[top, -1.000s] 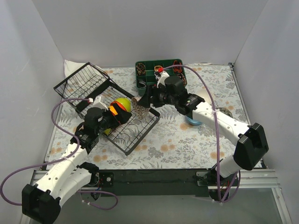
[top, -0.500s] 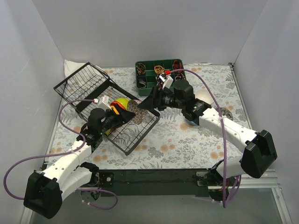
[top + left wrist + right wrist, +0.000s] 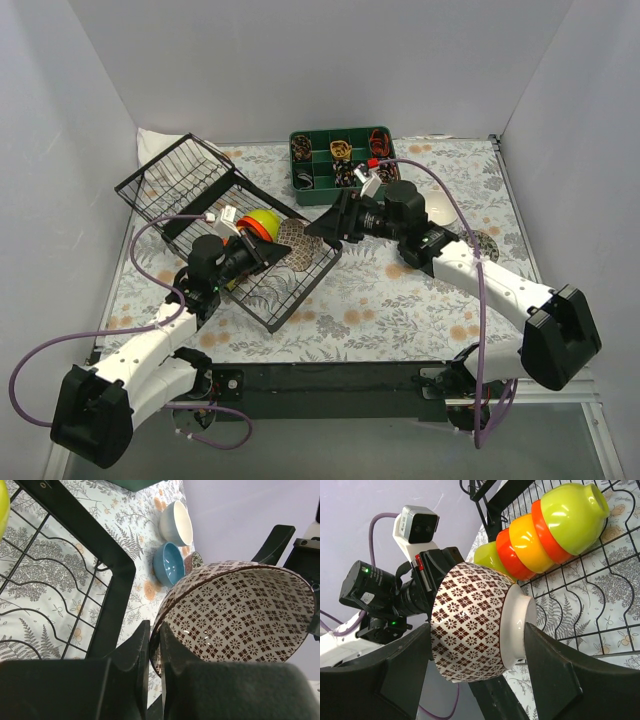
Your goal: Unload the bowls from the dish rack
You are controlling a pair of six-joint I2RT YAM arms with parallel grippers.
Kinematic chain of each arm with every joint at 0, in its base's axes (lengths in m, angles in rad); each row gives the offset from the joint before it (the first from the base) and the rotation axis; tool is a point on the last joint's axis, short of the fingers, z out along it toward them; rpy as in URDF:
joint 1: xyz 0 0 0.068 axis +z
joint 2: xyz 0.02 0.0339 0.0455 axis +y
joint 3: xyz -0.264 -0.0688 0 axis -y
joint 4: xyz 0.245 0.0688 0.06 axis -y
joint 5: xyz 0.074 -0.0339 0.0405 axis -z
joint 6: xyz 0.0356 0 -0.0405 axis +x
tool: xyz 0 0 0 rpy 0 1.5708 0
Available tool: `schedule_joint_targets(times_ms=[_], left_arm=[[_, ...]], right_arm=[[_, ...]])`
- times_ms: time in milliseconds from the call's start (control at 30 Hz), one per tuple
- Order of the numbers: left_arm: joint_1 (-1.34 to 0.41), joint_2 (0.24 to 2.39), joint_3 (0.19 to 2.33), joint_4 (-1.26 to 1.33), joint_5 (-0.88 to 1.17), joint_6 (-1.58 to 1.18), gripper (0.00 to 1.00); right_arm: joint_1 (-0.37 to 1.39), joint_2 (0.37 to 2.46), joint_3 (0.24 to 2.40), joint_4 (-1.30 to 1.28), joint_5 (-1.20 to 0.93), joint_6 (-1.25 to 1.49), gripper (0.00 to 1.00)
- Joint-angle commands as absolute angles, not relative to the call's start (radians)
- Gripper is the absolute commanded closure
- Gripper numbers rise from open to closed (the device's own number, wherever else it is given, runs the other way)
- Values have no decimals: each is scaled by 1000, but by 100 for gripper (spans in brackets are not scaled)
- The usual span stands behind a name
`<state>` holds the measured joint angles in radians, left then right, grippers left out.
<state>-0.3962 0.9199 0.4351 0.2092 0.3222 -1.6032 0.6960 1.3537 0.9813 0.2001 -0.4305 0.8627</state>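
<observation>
A mosaic-patterned bowl [image 3: 297, 243] hangs on its side above the near right corner of the black wire dish rack [image 3: 168, 187]. My left gripper [image 3: 154, 630] is shut on its rim [image 3: 156, 645], one finger inside and one outside. My right gripper [image 3: 477, 630] spans the same bowl [image 3: 470, 625] from rim to foot, with a fingertip [image 3: 532, 635] against the white foot. Lime-yellow, orange and red bowls [image 3: 540, 530] sit nested on their sides in the rack [image 3: 600, 580], just behind the held bowl; the lime one [image 3: 263, 220] shows from above.
A blue bowl [image 3: 167, 564] and a white bowl [image 3: 176, 522] rest on the floral tablecloth right of the rack. Another patterned bowl [image 3: 486, 243] lies near the right arm. The green divided tray [image 3: 340, 155] stands at the back, against the enclosure's white walls.
My left gripper has gone from open to shut on the bowl's rim. The right arm has drawn back to the right, the bowl staying between its fingers.
</observation>
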Motion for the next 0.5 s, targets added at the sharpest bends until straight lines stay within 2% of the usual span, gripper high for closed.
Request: schedule_joint_targets(times_ms=[0, 33, 67, 133, 167, 267, 467], left_arm=[[-393, 905, 477, 140, 272, -1549, 100], [-393, 902, 486, 124, 264, -1540, 100], [-393, 902, 497, 85, 255, -1517, 100], [-393, 907, 537, 43, 229, -1490, 100], [-393, 908, 549, 7, 219, -1474, 100], [-393, 933, 620, -118, 167, -1421, 100], [-403, 997, 759, -274, 107, -1361, 100]], right_arm=[[687, 1279, 951, 293, -443, 844, 69], [684, 1267, 945, 279, -442, 841, 64], [678, 1263, 940, 272, -442, 838, 51], [675, 1253, 942, 238, -437, 810, 38], [676, 1249, 946, 194, -434, 796, 28], [676, 1230, 972, 79, -391, 733, 16], [701, 1230, 1118, -219, -181, 554, 11]])
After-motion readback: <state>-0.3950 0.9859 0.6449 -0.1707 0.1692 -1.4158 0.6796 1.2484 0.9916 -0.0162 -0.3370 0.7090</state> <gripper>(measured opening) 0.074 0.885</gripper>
